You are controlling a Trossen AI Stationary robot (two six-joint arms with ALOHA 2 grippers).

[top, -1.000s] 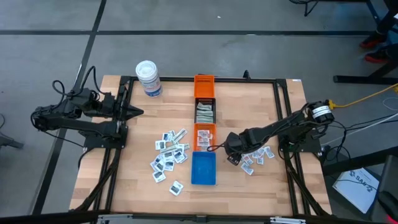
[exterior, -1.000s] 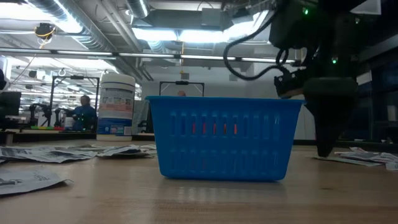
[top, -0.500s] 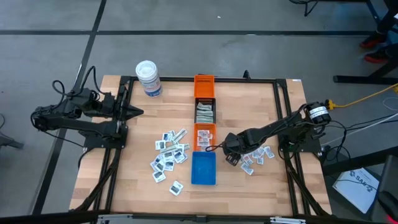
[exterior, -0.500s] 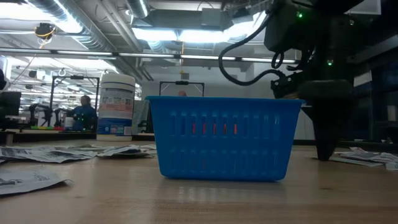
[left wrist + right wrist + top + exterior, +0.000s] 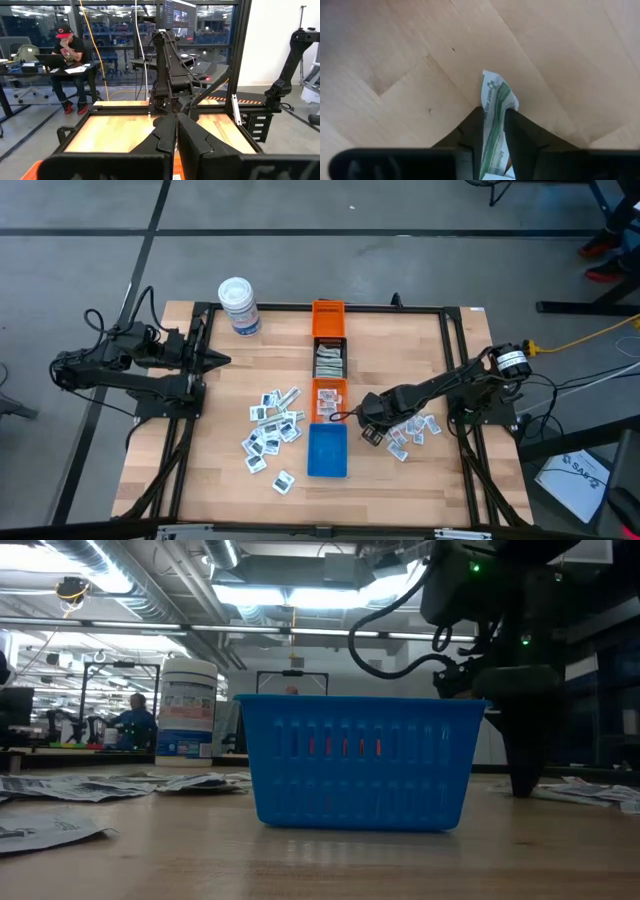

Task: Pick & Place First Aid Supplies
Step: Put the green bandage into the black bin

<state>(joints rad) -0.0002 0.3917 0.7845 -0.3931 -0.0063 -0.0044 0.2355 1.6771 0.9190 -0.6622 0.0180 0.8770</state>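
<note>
Small white first aid packets lie flat on the wooden table in two scatters, a left pile [image 5: 272, 430] and a right pile [image 5: 410, 430]. Between the piles stands the blue bin [image 5: 327, 450] [image 5: 355, 762]. My right gripper [image 5: 371, 430] [image 5: 522, 785] points down at the table just right of the blue bin. It is shut on a white packet with green print [image 5: 495, 107]. My left gripper [image 5: 215, 361] [image 5: 176, 132] waits at the table's left, shut and touching nothing. My right gripper pinches the green-printed packet between its two fingers [image 5: 472, 131], the pads on its two flat faces. The fingers come from above and point down. The packet stands on edge in the gap, and its bowed free end [image 5: 492, 82] sticks out past the fingertips toward the tabletop.
A column of bins runs up the table's middle: an orange one [image 5: 328, 313], a black one [image 5: 330, 360] holding pale strips, and another orange one [image 5: 329, 398] above the blue bin. A white tub with a blue label [image 5: 239, 306] [image 5: 187, 708] stands at the far left. A person sits beyond the table.
My right arm has shifted slightly toward the table's left while its gripper has stayed low at the table beside the blue bin.
</note>
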